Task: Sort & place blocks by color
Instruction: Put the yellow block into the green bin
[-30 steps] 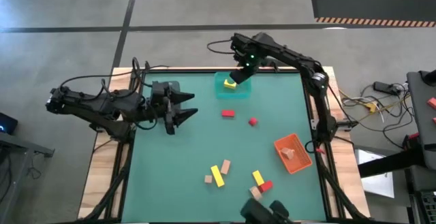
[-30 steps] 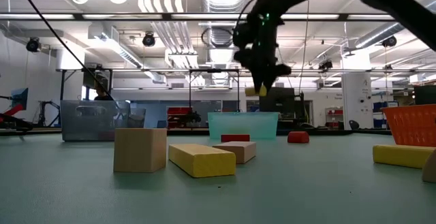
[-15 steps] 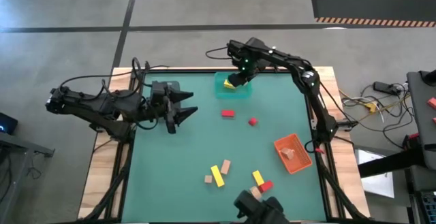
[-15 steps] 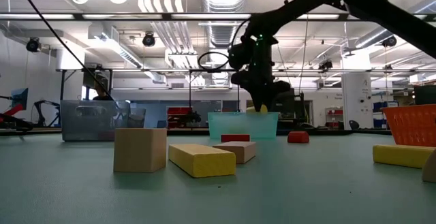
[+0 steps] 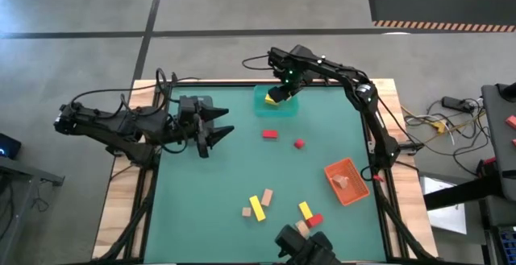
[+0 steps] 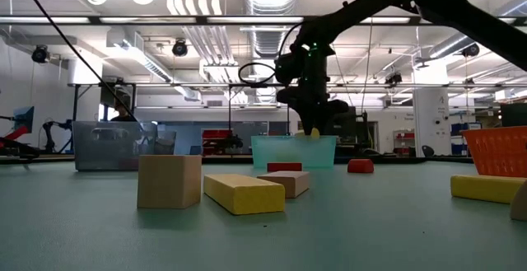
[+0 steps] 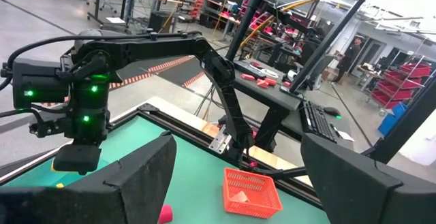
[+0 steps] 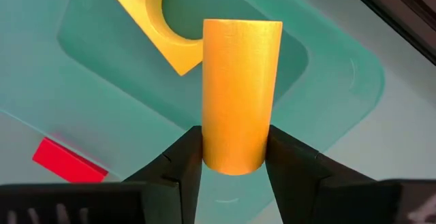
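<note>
Clearly light, stiff and smooth, the yellow block [image 8: 242,94] sits pinched at its lower end by the right gripper [image 8: 235,159] above the teal bin [image 8: 340,94].

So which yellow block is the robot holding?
The round yellow one, pinched in the right hand above the teal bin. Another yellow piece already lies inside it; others lie on the table.

No text, label, brand or number can be read anywhere — none legible.
</note>
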Available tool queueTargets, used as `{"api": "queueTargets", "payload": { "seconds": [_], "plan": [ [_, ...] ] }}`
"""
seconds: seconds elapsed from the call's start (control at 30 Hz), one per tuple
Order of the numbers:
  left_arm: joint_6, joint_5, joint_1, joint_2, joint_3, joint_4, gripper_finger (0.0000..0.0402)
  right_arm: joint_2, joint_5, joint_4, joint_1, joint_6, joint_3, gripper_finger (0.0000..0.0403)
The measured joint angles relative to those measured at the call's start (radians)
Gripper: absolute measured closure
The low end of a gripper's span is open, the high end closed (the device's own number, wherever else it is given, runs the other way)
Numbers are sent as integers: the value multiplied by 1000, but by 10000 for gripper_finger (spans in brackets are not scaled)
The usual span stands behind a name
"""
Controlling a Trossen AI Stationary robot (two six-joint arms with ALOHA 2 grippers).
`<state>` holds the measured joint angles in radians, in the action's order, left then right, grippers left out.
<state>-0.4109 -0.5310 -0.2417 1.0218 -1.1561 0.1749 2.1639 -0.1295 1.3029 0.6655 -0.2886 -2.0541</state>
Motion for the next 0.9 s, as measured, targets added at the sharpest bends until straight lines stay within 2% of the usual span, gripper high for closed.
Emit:
{"api": "queueTargets", "payload": {
  "seconds": [0.73,0.9],
  "plan": [
    [-3,1,0,0,0,0,103,-2,0,-7,0,1,1,267],
    [-3,1,0,0,0,0,103,-2,0,-7,0,-7,1,245]
  ]
}}
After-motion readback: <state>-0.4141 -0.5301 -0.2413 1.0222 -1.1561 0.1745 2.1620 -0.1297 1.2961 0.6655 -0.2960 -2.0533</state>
